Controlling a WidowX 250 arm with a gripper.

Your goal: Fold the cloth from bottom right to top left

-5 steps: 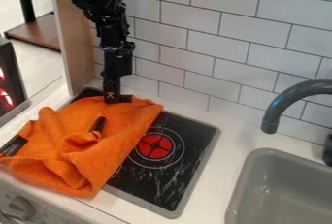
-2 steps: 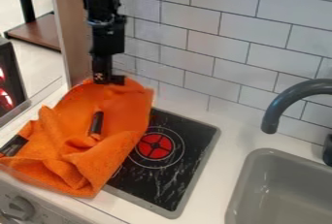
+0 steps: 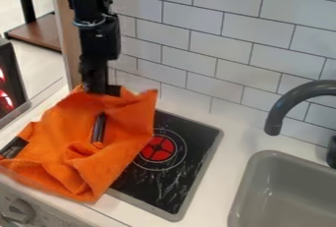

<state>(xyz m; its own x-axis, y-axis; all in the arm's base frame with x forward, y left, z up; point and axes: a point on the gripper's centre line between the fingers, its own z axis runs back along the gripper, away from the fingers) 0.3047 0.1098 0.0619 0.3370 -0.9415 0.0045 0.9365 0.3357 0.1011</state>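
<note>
From my station, camera view: I have the hand (image 3: 101, 91) over the back part of the orange cloth (image 3: 62, 155), pointing down, with the arm coming in from above it at upper left. Hand state: closed, with the rear edge of the cloth pinched in it. Cloth: raised at the hand, with a loose corner standing up just beside it on the right; the remainder slopes toward the camera in uneven folds and lies over the left part of the black cooktop (image 3: 172, 191). Ahead of the hand, on the camera side, a slim dark object (image 3: 98, 128) shows among the folds; I cannot identify it. Farther off, toward lower left, a dark piece (image 3: 13, 148) sits against the cloth's outer edge. The red burner (image 3: 157, 148) is to the right of and nearer the camera than the hand, near the cloth's right edge. Well apart from the hand on the right, I log the gray sink (image 3: 289, 201) set into the white bench (image 3: 220, 162), with the dark faucet (image 3: 279, 110) curving over it. Behind the hand: the white tiled wall (image 3: 216, 49).
</note>
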